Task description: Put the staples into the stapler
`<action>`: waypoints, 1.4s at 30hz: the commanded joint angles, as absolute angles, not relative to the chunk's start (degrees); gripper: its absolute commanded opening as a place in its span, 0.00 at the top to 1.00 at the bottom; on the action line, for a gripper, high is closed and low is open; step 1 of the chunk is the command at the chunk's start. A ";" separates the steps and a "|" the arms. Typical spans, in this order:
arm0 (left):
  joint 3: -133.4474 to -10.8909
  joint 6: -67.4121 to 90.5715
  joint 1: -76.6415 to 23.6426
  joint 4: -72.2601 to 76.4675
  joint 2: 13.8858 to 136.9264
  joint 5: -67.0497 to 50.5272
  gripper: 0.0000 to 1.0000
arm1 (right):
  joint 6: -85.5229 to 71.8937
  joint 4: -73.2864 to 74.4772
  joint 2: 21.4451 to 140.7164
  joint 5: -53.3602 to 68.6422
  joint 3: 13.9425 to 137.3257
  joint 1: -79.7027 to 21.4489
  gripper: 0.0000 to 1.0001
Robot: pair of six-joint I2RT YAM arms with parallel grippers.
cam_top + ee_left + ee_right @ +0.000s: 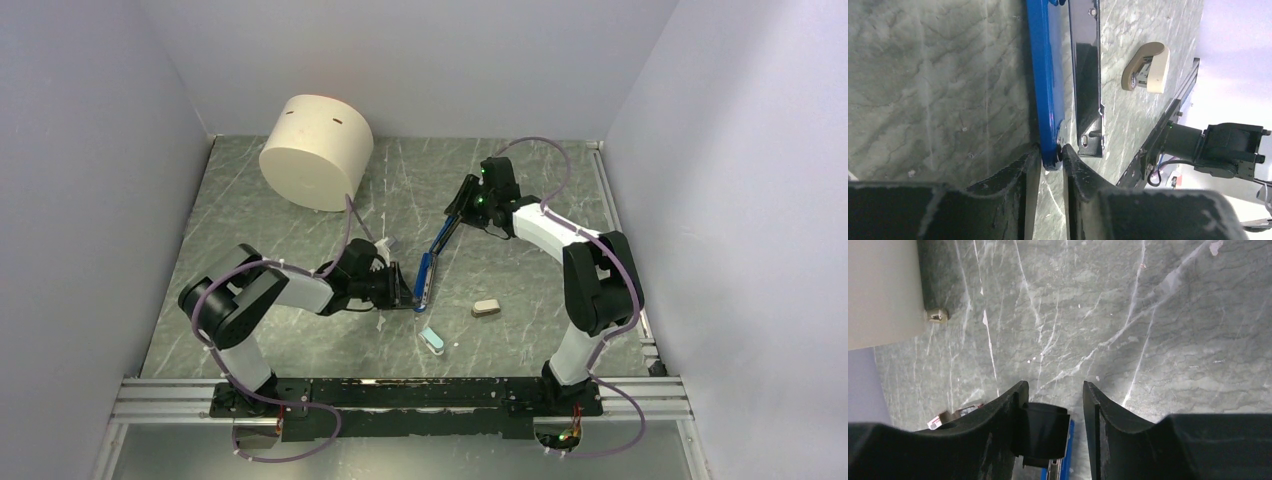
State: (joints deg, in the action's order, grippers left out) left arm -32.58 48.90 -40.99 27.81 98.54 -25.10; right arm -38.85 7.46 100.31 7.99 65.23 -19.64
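Note:
The stapler (426, 272) lies swung open mid-table, its blue part flat and its black arm (445, 232) slanting up toward my right gripper (462, 203). In the right wrist view that gripper (1055, 386) is open: the black arm's end (1045, 432) rests against the left finger, with a gap to the right one. My left gripper (398, 285) sits at the blue part's near end. In the left wrist view its fingertips stand slightly apart, flanking the blue tip (1052, 150). The staples' red-and-white box (388, 243) lies just behind the left gripper.
A large cream cylinder (317, 150) stands at the back left. A beige oval lump (486, 308) and a pale-blue capsule (432, 340) lie in front of the stapler. Walls enclose the table on three sides; a metal rail (400, 395) runs along the near edge.

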 commanded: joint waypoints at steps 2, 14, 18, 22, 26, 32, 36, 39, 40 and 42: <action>-33.68 48.69 -39.87 22.54 100.29 -24.67 0.68 | -38.99 6.40 100.67 10.18 66.19 -19.67 0.52; -35.69 47.60 -39.22 12.34 98.89 -17.02 0.72 | -37.18 7.99 98.63 10.98 68.24 -19.62 0.42; -33.77 49.04 -38.23 14.42 99.52 -17.83 0.77 | -36.59 8.67 98.00 11.16 68.64 -19.61 0.41; -33.14 49.48 -37.88 15.69 99.82 -18.72 0.74 | -36.06 9.42 96.76 10.77 68.82 -19.63 0.40; -33.71 49.04 -37.81 13.64 99.29 -17.46 0.71 | -35.22 10.62 94.52 9.05 69.06 -19.62 0.37; -33.57 49.32 -37.79 11.96 100.11 -16.70 0.67 | -33.81 12.48 91.05 5.65 69.10 -19.60 0.30; -32.23 49.93 -37.24 13.52 100.27 -18.10 0.53 | -33.26 13.13 88.70 5.00 68.01 -19.77 0.29; -31.16 49.98 -36.38 14.10 99.32 -18.60 0.53 | -33.14 13.47 87.05 4.77 66.85 -19.75 0.29; -31.05 49.74 -36.09 13.80 98.92 -18.55 0.55 | -33.11 13.57 86.50 4.71 66.47 -19.77 0.29; -31.03 49.14 -35.72 13.07 98.35 -18.15 0.62 | -33.08 14.02 85.34 4.36 65.91 -19.77 0.29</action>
